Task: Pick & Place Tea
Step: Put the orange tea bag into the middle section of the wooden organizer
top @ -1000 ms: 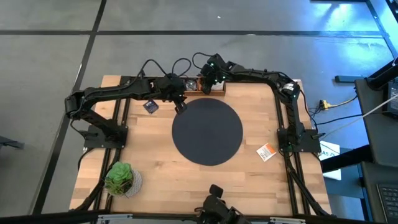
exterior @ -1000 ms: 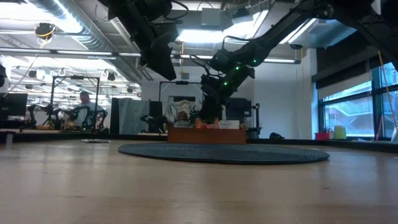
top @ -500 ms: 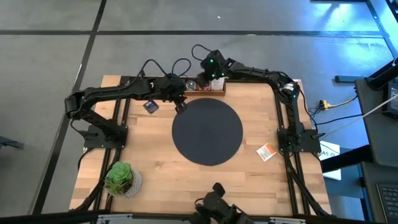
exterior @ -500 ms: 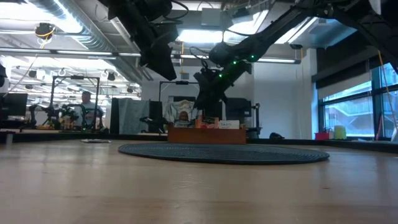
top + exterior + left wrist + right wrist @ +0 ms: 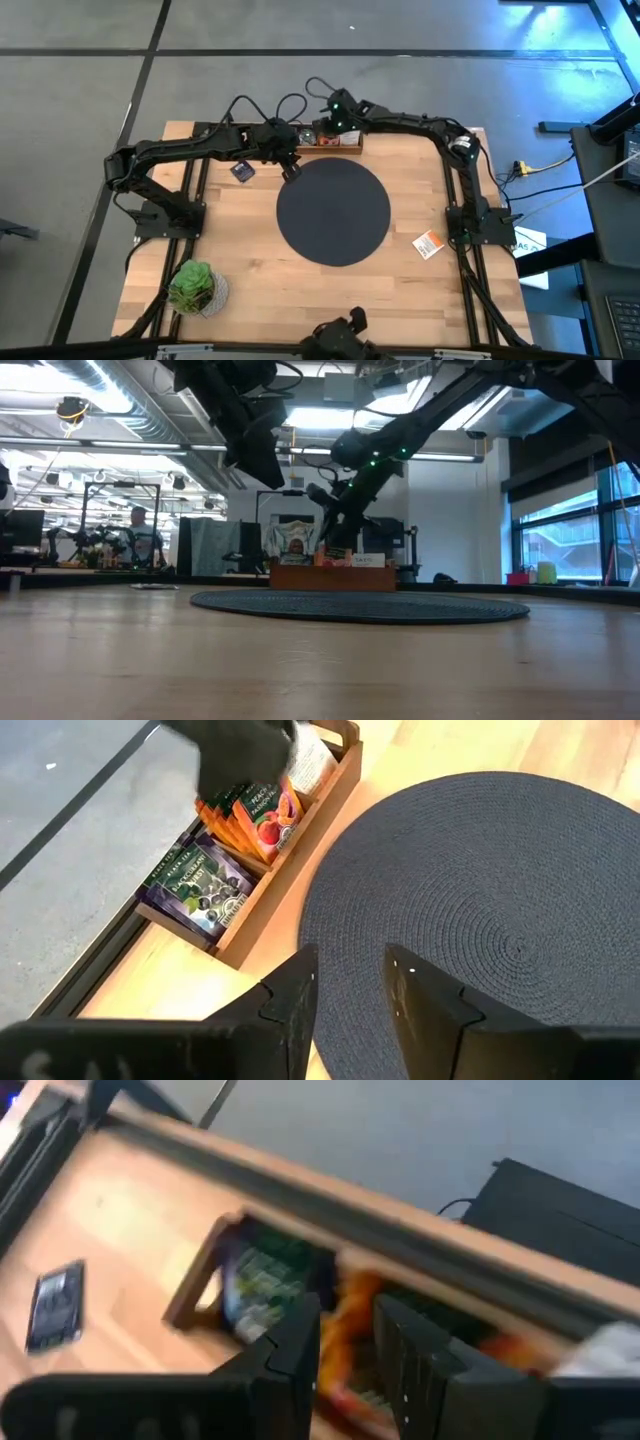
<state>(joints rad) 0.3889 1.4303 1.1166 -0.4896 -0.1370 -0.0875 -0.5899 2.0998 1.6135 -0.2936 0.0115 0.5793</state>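
Note:
A wooden tray (image 5: 345,146) at the table's far edge holds the tea packets on edge: purple (image 5: 200,885), orange (image 5: 262,820) and white (image 5: 310,760). My right gripper (image 5: 328,124) hovers open above the tray's left half, its fingers over the dark (image 5: 258,1288) and orange (image 5: 350,1325) packets, touching nothing. One dark packet (image 5: 241,170) lies flat on the table left of the tray. An orange-white packet (image 5: 429,244) lies flat near the right edge. My left gripper (image 5: 350,985) hangs open and empty over the far-left rim of the black round mat (image 5: 333,212).
A green plant (image 5: 195,287) stands at the near-left corner. The mat covers the table's middle; bare wood lies around it. Both arm bases (image 5: 165,215) (image 5: 475,222) are bolted at the sides. A person (image 5: 135,535) sits in the room far behind the table.
My right gripper has drifted a little toward the far edge and left over the tray, and has tipped from pointing down to slanting. The left arm and the packets have kept still.

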